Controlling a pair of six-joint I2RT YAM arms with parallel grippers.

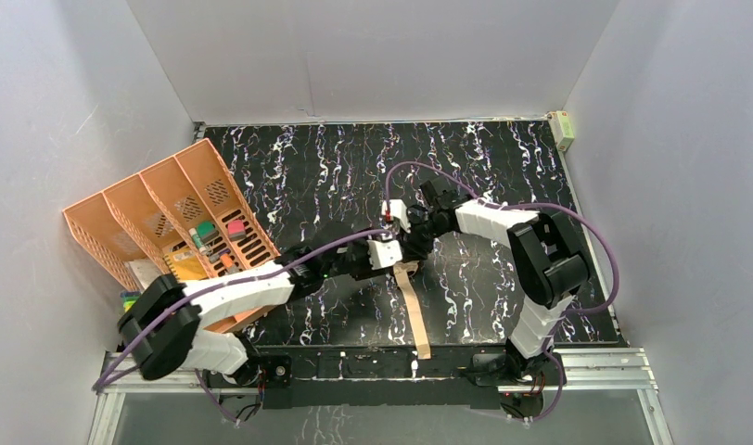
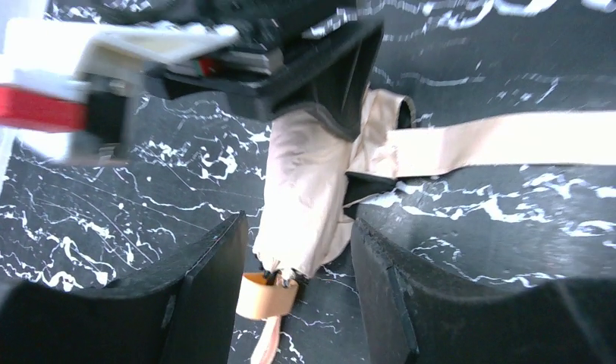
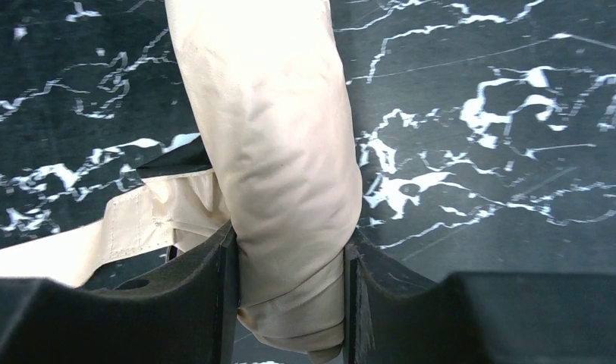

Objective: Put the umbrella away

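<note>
You're clamping right gripper point(image 3: 287, 239) on rolled umbrella point(image 3: 282, 152), steadying it; left gripper point(image 2: 299, 224) open above it; strap point(image 1: 414, 315) trailing toward 6 o'clock.

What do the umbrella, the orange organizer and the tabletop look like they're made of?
Umbrella: thin woven fabric, matte tan; it creases and folds softly. Orange organizer: moulded plastic, judging by its even colour and slotted walls. Tabletop: black with white veins, like marble, though it may be a printed sheet or laminate; can't tell.
</note>
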